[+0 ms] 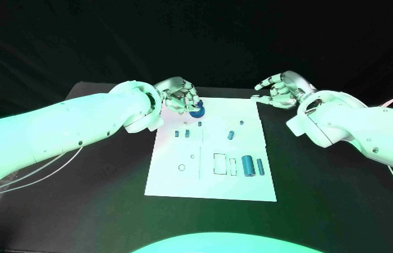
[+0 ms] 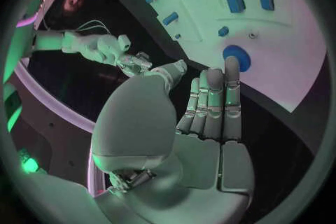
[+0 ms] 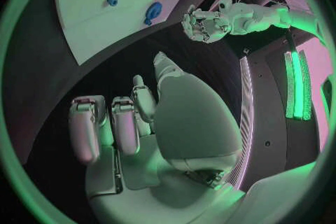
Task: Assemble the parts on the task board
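The white task board (image 1: pixel 213 185) lies mid-table. A round blue part (image 1: pixel 197 112) lies flat on its far left corner; the left wrist view shows the same round blue part (image 2: pixel 237 56) just past my fingertips, untouched. My left hand (image 1: pixel 180 96) hovers over that corner with bent fingers (image 2: pixel 213 95) and holds nothing. My right hand (image 1: pixel 280 91) hangs over the black table off the board's far right corner, its fingers (image 3: pixel 126 123) loosely bent and empty. Small blue parts (image 1: pixel 187 133) sit mid-board. Two blue cylinders (image 1: pixel 254 166) lie near the right edge.
Black table (image 1: pixel 327 185) surrounds the board on all sides. Outlined rectangular slots (image 1: pixel 220 163) and a small ring (image 1: pixel 181 166) mark the board's near half. In the right wrist view my left hand (image 3: pixel 206 23) shows beyond the board's (image 3: pixel 91 11) corner.
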Tool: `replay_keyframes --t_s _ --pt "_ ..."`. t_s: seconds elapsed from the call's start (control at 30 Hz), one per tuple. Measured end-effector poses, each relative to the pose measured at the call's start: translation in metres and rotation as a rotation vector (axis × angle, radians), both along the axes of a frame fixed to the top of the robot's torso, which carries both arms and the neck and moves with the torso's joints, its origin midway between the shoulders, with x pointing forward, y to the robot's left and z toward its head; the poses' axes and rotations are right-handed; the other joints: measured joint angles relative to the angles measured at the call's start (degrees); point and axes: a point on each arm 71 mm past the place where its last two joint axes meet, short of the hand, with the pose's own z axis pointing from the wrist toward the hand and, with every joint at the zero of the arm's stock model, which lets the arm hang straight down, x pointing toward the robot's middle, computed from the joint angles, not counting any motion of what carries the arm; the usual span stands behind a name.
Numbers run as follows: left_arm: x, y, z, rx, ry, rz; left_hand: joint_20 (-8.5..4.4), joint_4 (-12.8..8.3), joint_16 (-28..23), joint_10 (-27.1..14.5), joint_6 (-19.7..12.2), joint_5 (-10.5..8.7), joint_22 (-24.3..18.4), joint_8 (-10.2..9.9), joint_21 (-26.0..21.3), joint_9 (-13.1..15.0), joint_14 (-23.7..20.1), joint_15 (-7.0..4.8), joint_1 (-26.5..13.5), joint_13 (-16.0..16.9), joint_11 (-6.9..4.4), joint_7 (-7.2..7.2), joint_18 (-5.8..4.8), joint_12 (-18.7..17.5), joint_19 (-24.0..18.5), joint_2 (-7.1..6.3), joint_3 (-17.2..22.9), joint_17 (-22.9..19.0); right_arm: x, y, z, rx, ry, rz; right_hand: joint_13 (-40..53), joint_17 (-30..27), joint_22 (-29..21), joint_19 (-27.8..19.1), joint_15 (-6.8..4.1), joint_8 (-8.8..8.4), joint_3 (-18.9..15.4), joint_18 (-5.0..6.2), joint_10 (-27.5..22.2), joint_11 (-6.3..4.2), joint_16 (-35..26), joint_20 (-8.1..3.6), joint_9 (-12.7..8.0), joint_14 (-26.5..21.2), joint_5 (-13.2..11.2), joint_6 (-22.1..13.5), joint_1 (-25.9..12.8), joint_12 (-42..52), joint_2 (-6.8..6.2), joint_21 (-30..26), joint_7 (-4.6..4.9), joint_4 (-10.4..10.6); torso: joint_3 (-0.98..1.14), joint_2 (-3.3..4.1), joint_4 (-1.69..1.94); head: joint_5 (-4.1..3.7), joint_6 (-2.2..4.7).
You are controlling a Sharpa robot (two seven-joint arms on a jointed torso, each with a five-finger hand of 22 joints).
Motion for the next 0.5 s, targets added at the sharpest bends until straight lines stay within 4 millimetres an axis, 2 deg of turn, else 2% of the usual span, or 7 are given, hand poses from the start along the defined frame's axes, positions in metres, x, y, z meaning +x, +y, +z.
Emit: replay_keyframes --t_s 0.03,0.07,0.17,0.23,0.3,0.37,0.5 --pt "-0.001 -0.002 -0.003 0.009 -0.027 -0.020 0.00 -0.6 0.0 0.0 1.3 0.00 0.0 -0.7 0.0 -0.4 -0.3 -0.34 0.4 -0.9 0.01 0.18 0.00 -0.5 0.0 -0.37 0.6 -0.4 0.000 0.000 0.000 0.000 -0.001 0.001 0.0 0.0 0.0 0.0 0.00 0.00 0.0 0.00 0.0 0.00 0.0 0.00 0.0 0.0 0.0 0.0 0.0 0.0 0.00 -0.1 0.00 0.0 0.00 0.01 -0.01 -0.03 0.04" --pt "-0.002 -0.005 -0.006 0.021 -0.051 -0.038 -0.02 -0.6 0.0 0.0 2.3 0.00 0.0 -1.9 0.0 -2.4 -0.4 -0.36 0.8 -2.7 0.01 0.31 0.00 -1.3 0.0 -0.76 0.6 -1.2 0.000 0.000 0.000 0.001 -0.002 0.002 -0.1 0.0 0.0 0.0 0.00 0.00 0.0 0.00 0.0 -0.03 -0.1 0.00 0.0 0.0 0.0 0.0 0.0 -0.1 0.00 -0.2 0.00 0.0 -0.01 0.01 -0.01 -0.05 0.05" --pt "-0.002 -0.011 -0.014 0.069 -0.113 -0.089 -0.01 -2.0 0.0 0.0 5.1 0.00 0.0 -4.2 0.0 -4.9 -0.7 -0.67 1.6 -5.4 0.01 0.67 0.01 -3.3 0.0 -1.60 2.0 -2.3 0.000 0.000 0.000 0.001 -0.006 0.004 -1.1 0.0 0.0 0.0 0.00 0.00 0.0 0.01 -0.1 -0.11 -1.3 0.00 0.0 0.0 0.0 -0.1 0.0 -1.6 0.00 -1.7 0.01 0.0 -0.02 0.02 0.00 -0.16 0.21" --pt "-0.002 -0.014 -0.018 0.100 -0.141 -0.114 -0.02 -2.0 0.0 0.1 5.5 0.00 0.1 -5.2 0.1 -5.4 -0.7 -0.65 1.6 -6.5 0.01 0.50 0.01 -4.1 0.0 -1.61 2.0 -2.7 0.000 0.001 0.000 0.000 -0.009 0.007 -2.1 0.0 0.0 0.0 0.00 0.01 0.0 0.02 -1.3 0.20 -1.3 0.00 0.0 0.0 0.0 -0.3 0.0 -2.7 0.00 -2.4 -0.06 0.0 -0.02 0.04 -0.01 -0.18 0.30" --pt "-0.001 -0.017 -0.022 0.131 -0.165 -0.136 -0.50 -2.9 0.7 2.0 6.6 0.00 0.1 -5.4 0.1 -6.6 -0.7 -0.65 1.9 -7.6 -0.15 0.53 0.01 -5.1 0.5 -1.91 2.9 -3.1 0.000 0.001 0.000 -0.001 -0.013 0.010 -3.2 0.0 0.0 0.0 -0.30 0.01 0.0 0.02 -2.1 -0.01 -2.3 0.00 0.0 0.3 0.0 -0.3 0.0 -3.8 0.00 -3.3 -0.07 0.0 -0.01 0.05 -0.04 -0.18 0.40" --pt "0.001 -0.021 -0.026 0.163 -0.183 -0.155 -0.50 -3.1 0.8 2.1 7.5 0.00 0.2 -6.7 0.6 -6.9 -0.7 -0.65 1.9 -8.5 -0.19 0.30 0.01 -5.9 0.5 -1.91 3.1 -3.3 -0.001 0.002 0.000 -0.002 -0.017 0.013 -3.8 0.0 0.0 0.0 -0.48 0.67 0.0 0.03 -2.1 -0.09 -2.4 0.00 0.0 0.5 0.0 -0.3 0.0 -4.5 0.00 -3.3 -0.07 0.0 0.01 0.08 -0.07 -0.19 0.46" --pt "0.003 -0.026 -0.031 0.215 -0.190 -0.184 -0.49 -3.1 1.9 2.1 8.2 0.00 0.5 -8.1 1.0 -8.2 -0.7 -0.64 1.9 -10.1 -0.18 -0.39 0.01 -7.7 0.5 -1.95 3.1 -3.9 -0.001 0.002 0.000 -0.003 -0.021 0.016 -4.5 0.0 0.0 0.0 -0.48 0.67 0.0 0.03 -2.2 -0.10 -2.4 -0.01 0.0 0.5 0.0 -0.3 0.0 -5.1 0.00 -3.3 -0.07 0.0 0.02 0.12 -0.11 -0.19 0.52"
